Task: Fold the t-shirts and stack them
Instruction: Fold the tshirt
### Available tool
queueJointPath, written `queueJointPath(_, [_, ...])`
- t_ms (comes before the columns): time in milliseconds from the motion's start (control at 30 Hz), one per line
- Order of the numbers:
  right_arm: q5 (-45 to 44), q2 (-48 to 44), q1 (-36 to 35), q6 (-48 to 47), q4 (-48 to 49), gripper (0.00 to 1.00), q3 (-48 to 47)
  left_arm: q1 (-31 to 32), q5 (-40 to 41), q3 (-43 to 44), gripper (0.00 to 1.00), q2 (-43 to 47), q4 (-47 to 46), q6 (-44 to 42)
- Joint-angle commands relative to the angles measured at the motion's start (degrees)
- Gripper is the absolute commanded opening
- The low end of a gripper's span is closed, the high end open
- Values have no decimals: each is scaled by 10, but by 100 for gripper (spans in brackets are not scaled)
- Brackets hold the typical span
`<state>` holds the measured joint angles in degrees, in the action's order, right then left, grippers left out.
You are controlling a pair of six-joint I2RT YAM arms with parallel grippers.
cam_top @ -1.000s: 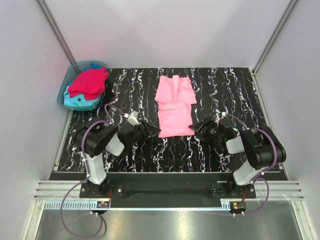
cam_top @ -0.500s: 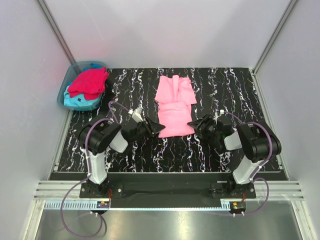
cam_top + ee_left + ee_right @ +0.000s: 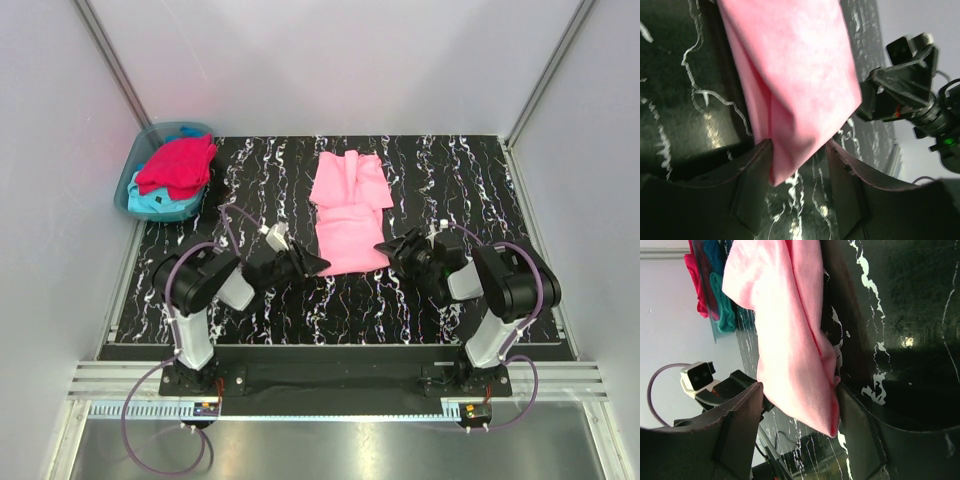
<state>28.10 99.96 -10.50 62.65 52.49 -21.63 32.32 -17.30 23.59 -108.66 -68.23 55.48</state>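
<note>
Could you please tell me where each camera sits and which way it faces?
Top: above, behind the bases, looking down on table, arms, pink shirt.
Left wrist: on left arm, facing right along left claw at the shirt's corner.
Right wrist: on right arm, facing left along right claw at the other corner.
Shared: the shirt.

A light pink soft cloth t-shirt (image 3: 348, 215), partly folded, lies in the middle of the black white-veined table (image 3: 455, 170). The left gripper (image 3: 313, 264) points at its near left corner and the right gripper (image 3: 384, 248) at its near right corner. At the far left, a translucent blue-green plastic tub (image 3: 172, 127) holds a crimson red t-shirt (image 3: 178, 165) atop a turquoise t-shirt (image 3: 160, 204).
</note>
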Motion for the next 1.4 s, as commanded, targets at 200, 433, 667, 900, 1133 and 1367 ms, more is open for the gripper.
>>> queueJointPath(200, [-26, -32, -3, -28, -65, 68, 9, 1, 57, -6, 54, 150, 219, -131])
queueJointPath(433, [-23, -47, -4, -23, -72, 68, 5, 1, 44, -5, 56, 108, 187, -115])
queueJointPath(667, [-28, -58, -4, -25, -85, 68, 3, 2, 35, 1, 56, 64, 148, -100])
queueJointPath(900, [-26, -46, -3, -21, -77, 68, 0, 10, 24, 27, 57, 21, 127, -87])
queueJointPath(1133, [-23, -24, -4, -12, -60, 67, -10, 13, 21, 31, 53, 3, 115, -81])
queueJointPath(1367, [-18, 11, -3, 2, -29, 65, -18, 13, 21, 23, 40, 8, 114, -83])
